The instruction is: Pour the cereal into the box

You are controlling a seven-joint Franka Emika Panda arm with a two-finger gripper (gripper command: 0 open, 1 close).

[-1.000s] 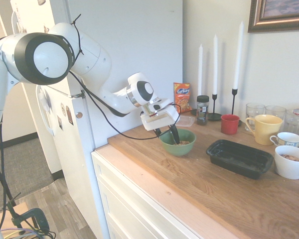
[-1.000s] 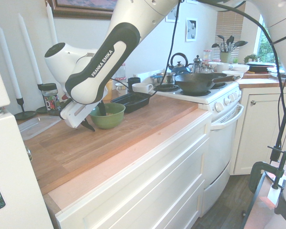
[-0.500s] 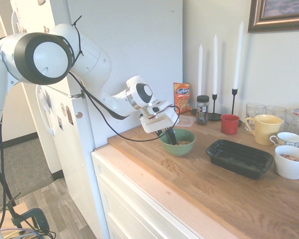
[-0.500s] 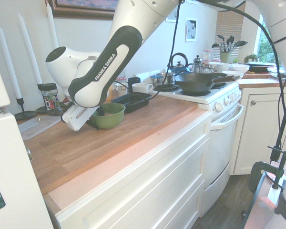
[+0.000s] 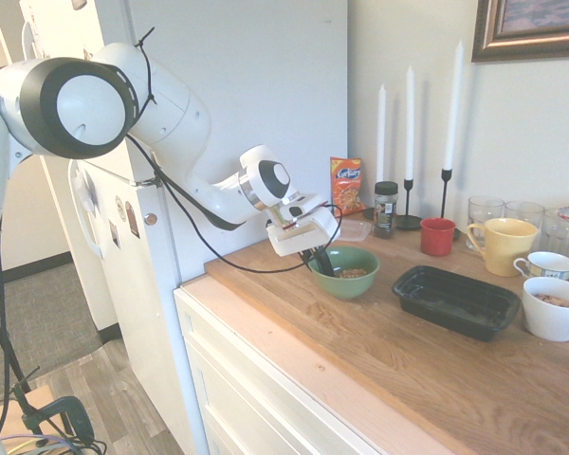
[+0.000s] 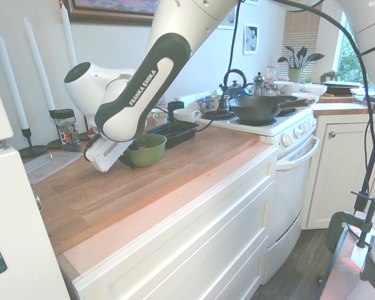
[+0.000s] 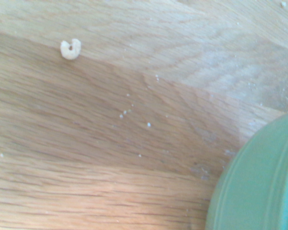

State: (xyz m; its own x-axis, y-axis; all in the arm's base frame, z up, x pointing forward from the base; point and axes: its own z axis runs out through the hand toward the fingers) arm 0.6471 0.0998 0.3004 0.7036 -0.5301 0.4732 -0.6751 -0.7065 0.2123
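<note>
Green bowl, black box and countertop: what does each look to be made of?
Green bowl: probably glazed ceramic, going by its smooth sheen and thick rim. Black box: thin moulded plastic, semi-gloss, with rounded corners and a rolled rim. Countertop: wood, visible grain and plank seams, satin finish.

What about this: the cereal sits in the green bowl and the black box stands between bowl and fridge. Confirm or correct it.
One thing is wrong. The cereal does sit in the green bowl, but the black box stands on the bowl's other side, towards the mugs, away from the fridge. The first exterior view shows it.
</note>
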